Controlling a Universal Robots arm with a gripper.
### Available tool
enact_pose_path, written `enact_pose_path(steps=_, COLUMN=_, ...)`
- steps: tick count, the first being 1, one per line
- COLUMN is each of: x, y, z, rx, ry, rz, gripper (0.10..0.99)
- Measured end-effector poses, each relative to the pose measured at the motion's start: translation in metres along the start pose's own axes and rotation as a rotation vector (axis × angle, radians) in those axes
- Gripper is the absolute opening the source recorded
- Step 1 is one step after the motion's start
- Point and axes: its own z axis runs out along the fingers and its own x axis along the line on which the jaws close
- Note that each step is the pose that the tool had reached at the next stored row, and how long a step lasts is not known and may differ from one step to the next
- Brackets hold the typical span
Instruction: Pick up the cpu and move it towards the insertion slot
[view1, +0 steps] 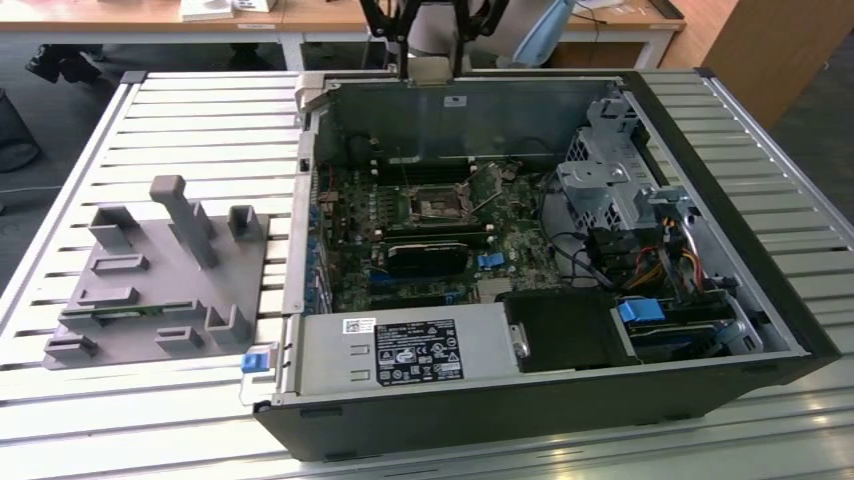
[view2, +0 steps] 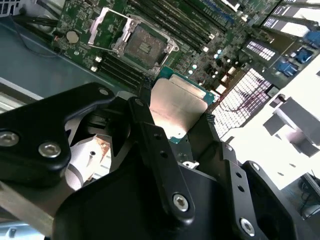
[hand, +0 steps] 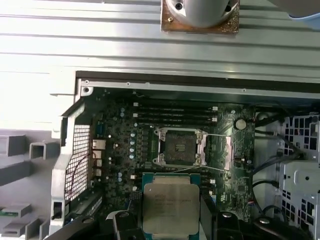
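In both wrist views the cpu (view2: 176, 102) (hand: 170, 206), a flat square chip with a silvery top and pale rim, is clamped by its edges between my black fingers (view2: 145, 120). My gripper (view2: 176, 112) (hand: 170, 212) is shut on it and holds it in the air above the motherboard. The insertion slot (hand: 179, 147) (view2: 142, 47) (view1: 438, 207), a dark square socket in a shiny metal frame, lies open on the board a short way beyond the chip, apart from it. In the exterior view my arm (view1: 434, 30) stands over the case's back wall.
The open computer case (view1: 747, 230) lies on a slatted metal table. A black card (view1: 427, 255) and blue connectors (view1: 490, 260) sit near the socket, a drive cage (view1: 601, 180) and cables beside them. A grey fixture with posts (view1: 160, 270) stands on the exterior view's left.
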Motion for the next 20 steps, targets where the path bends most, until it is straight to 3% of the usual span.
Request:
enact_pose_path(steps=8, x=-0.0015, y=0.0252, z=0.0024, rx=0.0, ry=0.0, rz=0.0, gripper=0.541)
enact_pose_path(steps=20, x=-0.0268, y=0.034, z=0.0051, rx=0.0, ry=-0.0002, rz=0.005, gripper=0.541)
